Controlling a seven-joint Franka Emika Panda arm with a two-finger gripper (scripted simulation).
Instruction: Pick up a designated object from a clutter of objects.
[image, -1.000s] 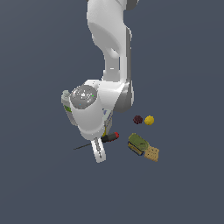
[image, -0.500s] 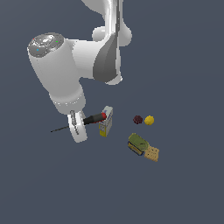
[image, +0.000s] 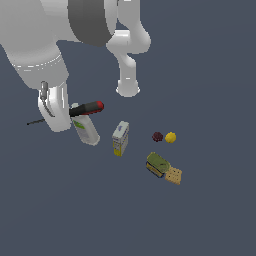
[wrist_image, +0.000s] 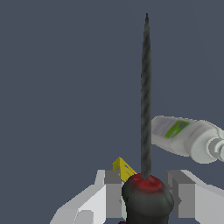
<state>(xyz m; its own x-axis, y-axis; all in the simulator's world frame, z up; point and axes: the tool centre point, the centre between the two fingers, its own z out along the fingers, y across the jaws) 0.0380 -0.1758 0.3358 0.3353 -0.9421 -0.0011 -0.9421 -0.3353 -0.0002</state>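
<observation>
A plain slate-grey bench (image: 210, 75) fills the background in both views, with no edges showing. In the exterior view the arm's bulky white links cover the upper left, and the claw (image: 59, 119) hides the middle of the screwdriver (image: 88, 108), so only its black handle with the red end and a thin tip of shaft poking out toward that view's left can be seen. The white bottle (image: 86, 130) is partly covered by the screwdriver's handle.

The wrist view shows what the exterior one cannot: the two grey fingers (wrist_image: 112, 192) pressed on either side of the screwdriver (wrist_image: 145, 109) at its dark handle, the shaft running straight away from the camera. The claw (wrist_image: 146, 197) is clenched on the screwdriver, holding it roughly level. The bottle (wrist_image: 188, 139) lies on its side beyond, and only a yellow corner of the carton (wrist_image: 123, 169) peeks out.

Only the exterior view takes in the dark red ball (image: 157, 136), the yellow ball (image: 171, 137), the green-topped can (image: 157, 164) and the tan cracker box (image: 173, 175), all to that view's right of the claw.
</observation>
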